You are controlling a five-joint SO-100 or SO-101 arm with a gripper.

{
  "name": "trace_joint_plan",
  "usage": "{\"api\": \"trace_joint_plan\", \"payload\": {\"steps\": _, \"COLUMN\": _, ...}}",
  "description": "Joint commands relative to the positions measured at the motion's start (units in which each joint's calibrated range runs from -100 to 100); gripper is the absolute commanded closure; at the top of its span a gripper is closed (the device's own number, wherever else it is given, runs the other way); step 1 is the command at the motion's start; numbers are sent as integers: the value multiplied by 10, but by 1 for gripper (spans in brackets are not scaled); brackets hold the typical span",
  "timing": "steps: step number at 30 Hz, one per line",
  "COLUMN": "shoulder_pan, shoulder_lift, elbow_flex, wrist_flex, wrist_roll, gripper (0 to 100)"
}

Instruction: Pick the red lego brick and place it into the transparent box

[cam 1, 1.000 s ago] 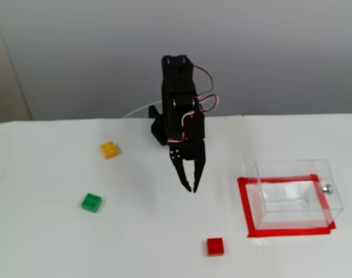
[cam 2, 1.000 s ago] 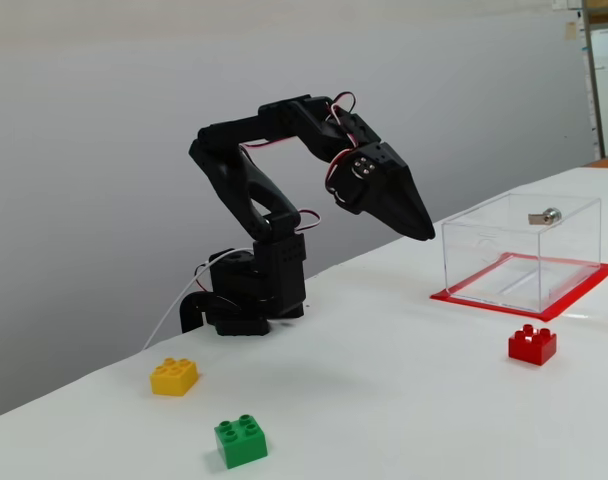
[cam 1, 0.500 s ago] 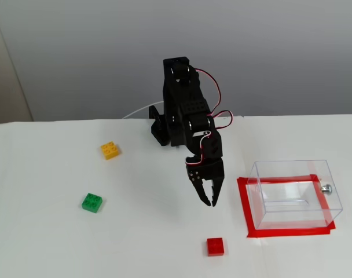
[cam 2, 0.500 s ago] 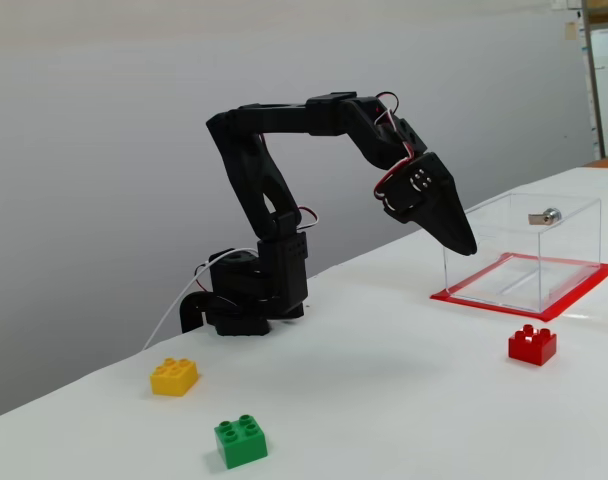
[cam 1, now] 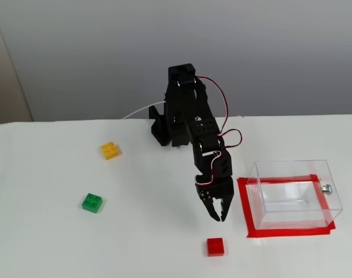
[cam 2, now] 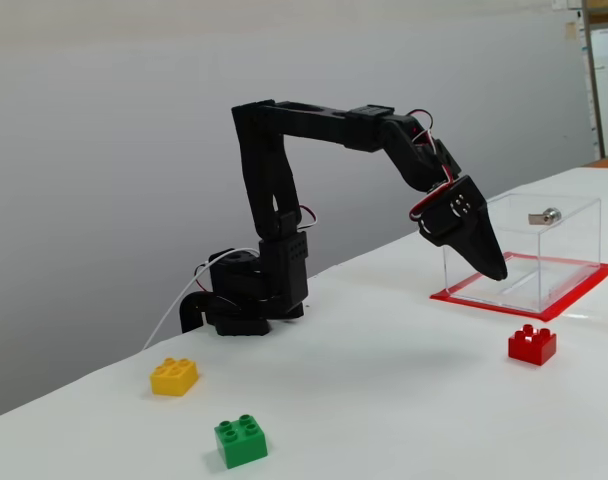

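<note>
A white desk [cam 1: 60, 243] carried everything, and behind it rose a plain grey wall [cam 1: 77, 52]; in a fixed view from the side, a bit of shelving showed at the far right corner of the room. Nearest the front edge in the view from above lay the red lego brick [cam 1: 215, 247], alone on the white surface, studs up, touched by nothing. Just behind it and a little to the right stood the transparent box [cam 1: 294, 194], upright on a rectangle of red tape [cam 1: 289, 232], with a small silver knob [cam 1: 325, 188] on its right wall and nothing inside. The claw [cam 1: 217, 218] hung in the air above the desk, pointing down toward the brick but clear of it and short of it, with the box just to its right. Its fingers sat close together with only a slim gap at the tips, and they held nothing. Farther left lay a green brick [cam 1: 91, 202], and beyond that a yellow brick [cam 1: 110, 150]. At the back, the black arm's base [cam 1: 164, 130] stood near the wall.
</note>
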Motion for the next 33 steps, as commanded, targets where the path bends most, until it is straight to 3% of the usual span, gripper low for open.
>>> {"api": "trace_joint_plan", "payload": {"steps": 1, "shoulder_pan": 1, "shoulder_lift": 11, "elbow_flex": -27, "wrist_flex": -32, "wrist_roll": -2, "gripper": 99}}
{"api": "trace_joint_plan", "payload": {"steps": 27, "shoulder_pan": 6, "shoulder_lift": 130, "elbow_flex": -111, "wrist_flex": -65, "wrist_roll": 2, "gripper": 98}}
{"api": "trace_joint_plan", "payload": {"steps": 33, "shoulder_pan": 3, "shoulder_lift": 142, "elbow_flex": -111, "wrist_flex": -65, "wrist_roll": 2, "gripper": 88}}
